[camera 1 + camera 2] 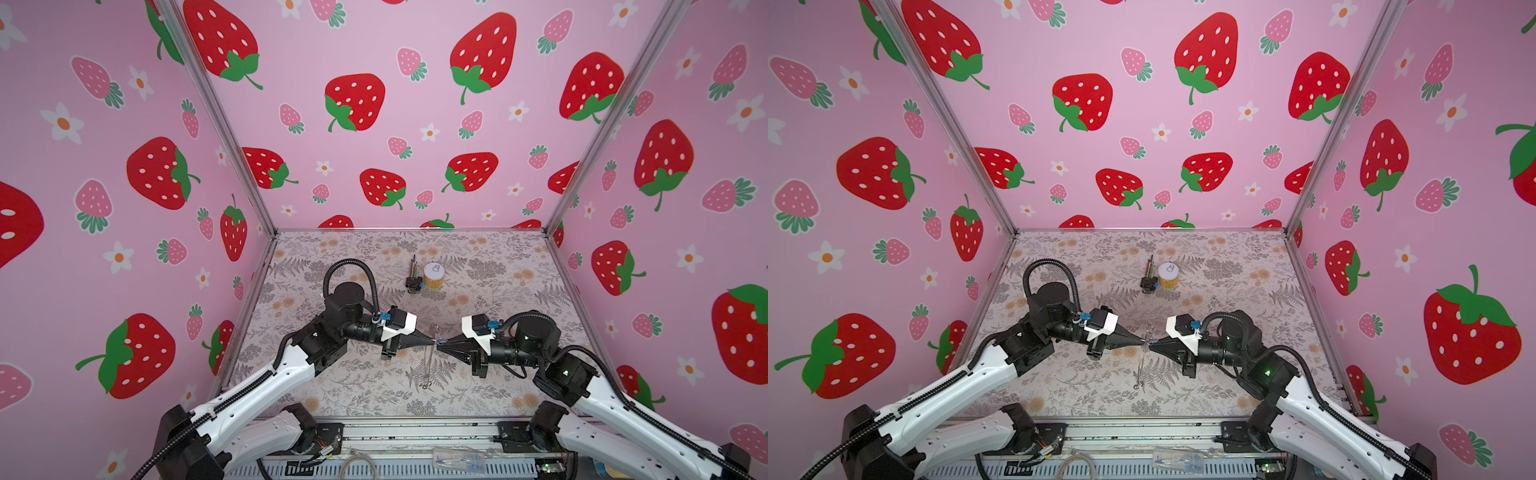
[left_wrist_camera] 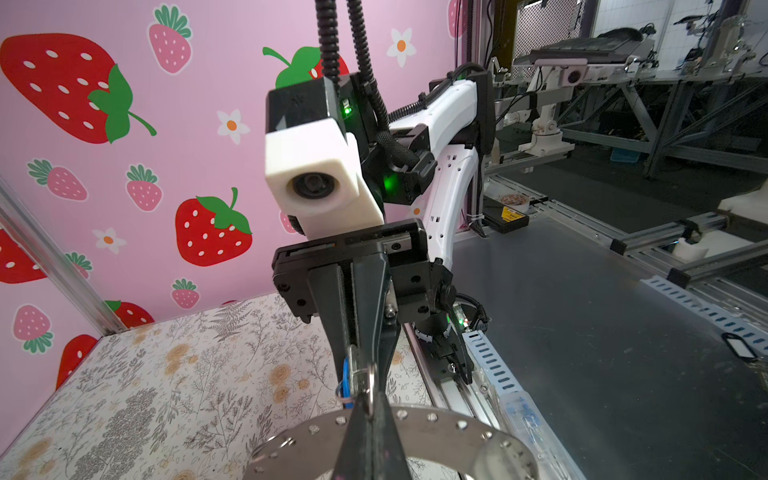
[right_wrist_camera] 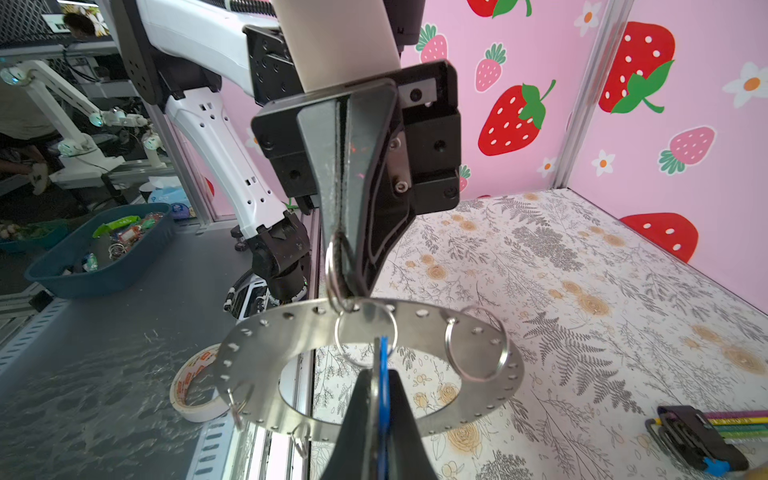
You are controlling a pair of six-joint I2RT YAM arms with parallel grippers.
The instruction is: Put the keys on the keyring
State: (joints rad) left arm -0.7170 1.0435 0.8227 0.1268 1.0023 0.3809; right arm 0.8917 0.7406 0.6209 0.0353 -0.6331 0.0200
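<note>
Holding keyring (image 3: 268,338) over middle of bench (image 1: 498,270), edge-on in both top views, by its rim in the pressed-together jaws of left gripper (image 1: 431,341). Pinching blue keys (image 3: 384,357) edge-on in jaws of right gripper (image 3: 377,376), tip to tip with left, tag's split ring against hoop band. Far back: yellow can (image 1: 434,278) just beside black clip (image 1: 413,284). Red print on tape roll (image 3: 185,384) too blurred to read.
</note>
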